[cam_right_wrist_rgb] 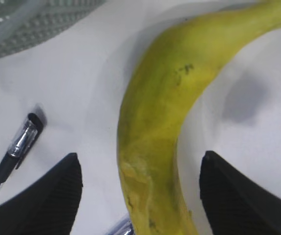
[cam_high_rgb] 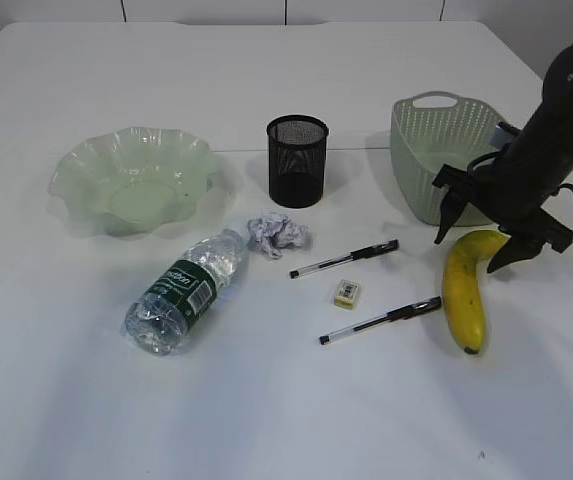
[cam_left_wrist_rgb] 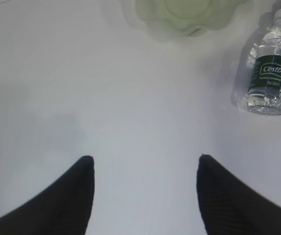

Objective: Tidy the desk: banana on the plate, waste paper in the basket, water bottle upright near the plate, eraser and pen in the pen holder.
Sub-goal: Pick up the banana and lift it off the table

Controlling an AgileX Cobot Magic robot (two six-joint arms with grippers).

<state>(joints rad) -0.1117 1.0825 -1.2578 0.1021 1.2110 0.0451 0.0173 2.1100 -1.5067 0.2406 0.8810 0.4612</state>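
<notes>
Lying flat on the white worktop [cam_high_rgb: 286,420] at the right: a yellow banana [cam_high_rgb: 464,290], curved, stem end toward the basket [cam_high_rgb: 436,150], blunt tip toward the near edge. Straddling its upper part: the right gripper [cam_high_rgb: 476,245], fingers [cam_right_wrist_rgb: 57,191] spread wide, one on each side of the fruit, with bare worktop showing between each finger and the peel in the right wrist view, so no contact and no grip visible. Just left of the banana, a pen [cam_high_rgb: 381,320] lying at a slant, its capped end close to the fruit; farther left and up, a second pen [cam_high_rgb: 344,259] at much the same slant. Between the two pens, a small yellow eraser [cam_high_rgb: 346,292]. Left of the upper pen, a crumpled ball of waste paper [cam_high_rgb: 277,234], touching or almost touching the cap end of a water bottle [cam_high_rgb: 183,292] lying on its side, label upward. Behind the paper, a black mesh pen holder [cam_high_rgb: 297,160], upright. At the far left, a pale green wavy-edged plate [cam_high_rgb: 131,180], nothing visible in it. Hovering over bare worktop in the left wrist view: the left gripper [cam_left_wrist_rgb: 145,164], fingers [cam_left_wrist_rgb: 76,196] also well apart, holding nothing, with the bottle and plate edge ahead of it.
</notes>
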